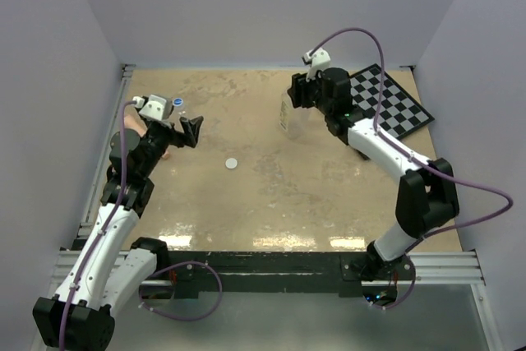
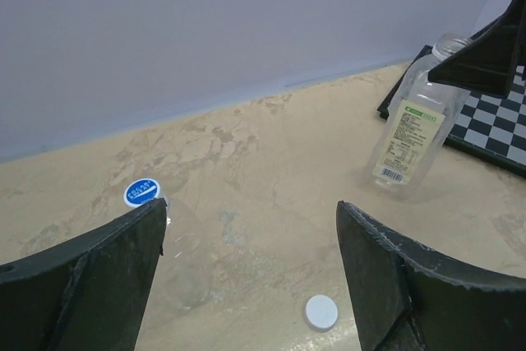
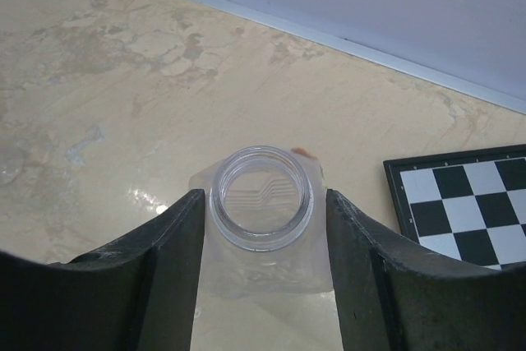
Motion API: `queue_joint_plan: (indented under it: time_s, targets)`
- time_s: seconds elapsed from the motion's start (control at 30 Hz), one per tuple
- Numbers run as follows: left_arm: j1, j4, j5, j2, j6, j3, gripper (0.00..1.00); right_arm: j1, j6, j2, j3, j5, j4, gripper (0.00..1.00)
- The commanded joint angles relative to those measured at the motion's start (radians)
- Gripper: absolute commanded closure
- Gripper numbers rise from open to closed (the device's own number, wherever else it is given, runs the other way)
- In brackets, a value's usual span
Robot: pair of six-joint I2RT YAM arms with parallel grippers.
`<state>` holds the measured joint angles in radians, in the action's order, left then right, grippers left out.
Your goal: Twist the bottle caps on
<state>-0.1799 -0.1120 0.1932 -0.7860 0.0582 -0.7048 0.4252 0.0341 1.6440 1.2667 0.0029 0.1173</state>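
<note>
The large clear bottle [image 3: 261,236], mouth open and uncapped, stands tilted between my right gripper's [image 3: 265,195] fingers, which press on its shoulders; it also shows in the top view [image 1: 288,114] and the left wrist view [image 2: 408,137]. The white cap [image 1: 233,163] lies flat on the table, also seen in the left wrist view [image 2: 320,312], below and between my open, empty left gripper's [image 2: 251,207] fingers. The blue cap [image 2: 141,192] sits on the end of the small clear bottle [image 2: 182,244], just beside the left finger. I cannot tell if it is screwed on.
A black-and-white checkerboard [image 1: 393,103] lies at the back right, beside the right gripper [image 1: 297,98]. A pinkish object [image 1: 164,150] shows partly under the left wrist. Grey walls close in the table on three sides.
</note>
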Motion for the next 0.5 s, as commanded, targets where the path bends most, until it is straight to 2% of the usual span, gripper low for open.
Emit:
queue_joint_plan:
  time_s: [0.0, 0.13, 0.3, 0.47]
  targets:
    - [-0.013, -0.075, 0.077, -0.001, -0.011, 0.013, 0.12, 0.020, -0.022, -0.142, -0.064, -0.040, -0.016, 0.95]
    - [-0.055, -0.084, 0.110, -0.019, -0.011, 0.016, 0.12, 0.070, -0.005, -0.252, -0.162, -0.029, -0.019, 0.97]
    - [-0.171, -0.103, 0.129, -0.029, -0.054, 0.036, 0.12, 0.161, -0.003, -0.349, -0.230, -0.006, -0.045, 0.98]
    - [-0.207, -0.161, 0.150, -0.018, -0.054, 0.091, 0.11, 0.182, 0.018, -0.412, -0.271, -0.023, -0.044, 1.00]
